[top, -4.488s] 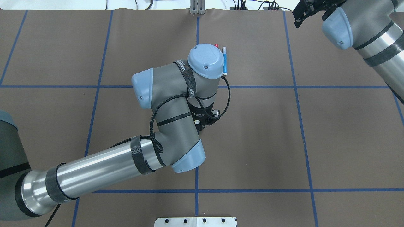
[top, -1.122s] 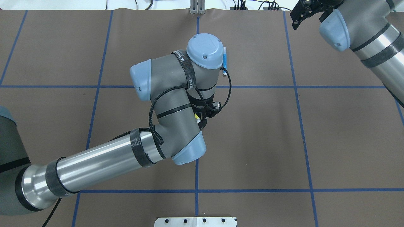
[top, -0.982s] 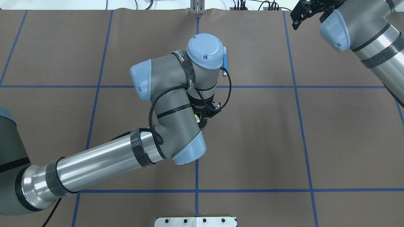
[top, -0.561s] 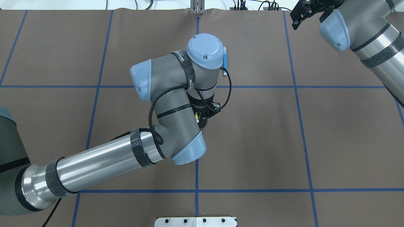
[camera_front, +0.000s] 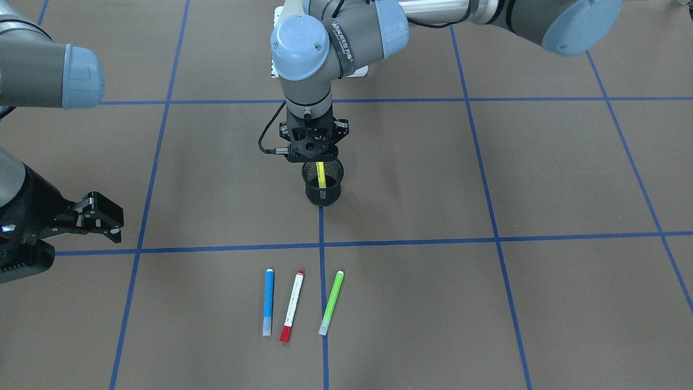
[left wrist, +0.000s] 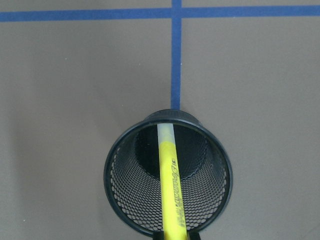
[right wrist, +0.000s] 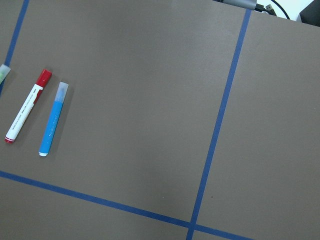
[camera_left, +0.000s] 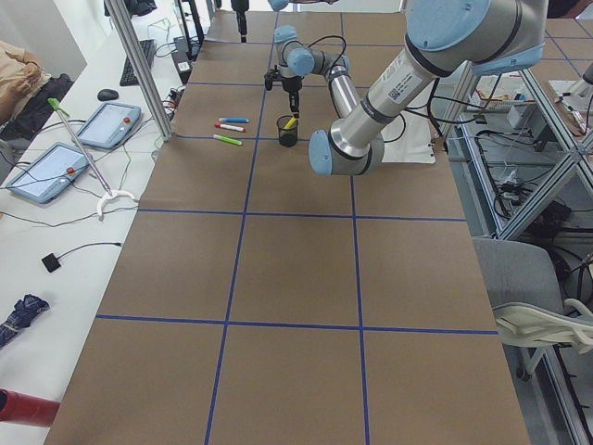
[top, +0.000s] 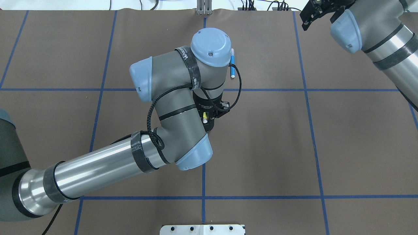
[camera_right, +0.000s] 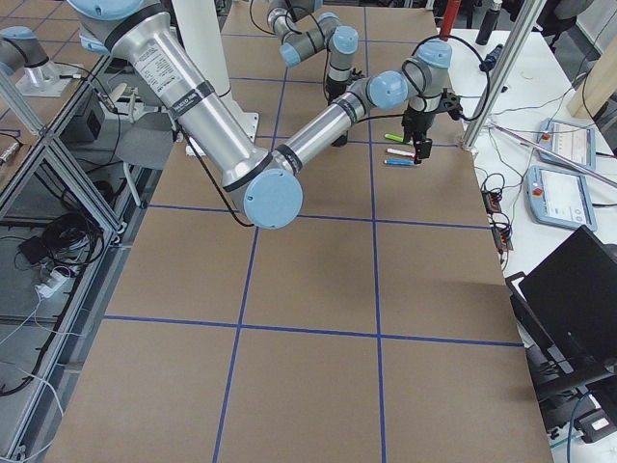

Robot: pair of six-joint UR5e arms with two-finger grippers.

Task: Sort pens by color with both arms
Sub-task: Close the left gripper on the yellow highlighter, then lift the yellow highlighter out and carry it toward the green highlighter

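My left gripper [camera_front: 319,161] hangs straight over the black mesh cup [camera_front: 323,194] and is shut on the top of the yellow pen [camera_front: 321,174]. In the left wrist view the yellow pen [left wrist: 170,185] runs from between the fingers down into the cup [left wrist: 215,195]. The blue pen [camera_front: 268,301], the white pen with red ends [camera_front: 292,306] and the light green pen [camera_front: 331,302] lie side by side on the mat, beyond the cup from the robot. My right gripper [camera_front: 103,222] hovers open and empty off to the side of them, with the blue pen [right wrist: 53,120] and red-ended pen [right wrist: 27,107] in its wrist view.
Brown mat with a blue tape grid [camera_front: 319,246] covers the table. The left arm's elbow and wrist [top: 183,107] hide the cup and most pens from overhead; only the blue pen [top: 232,62] and a bit of the yellow pen show there. Tablets and cables [camera_left: 56,167] lie on the side bench.
The left arm's wrist has risen slightly over the cup, and more of the yellow pen shows beside the gripper in the overhead view. The right arm has hardly moved.
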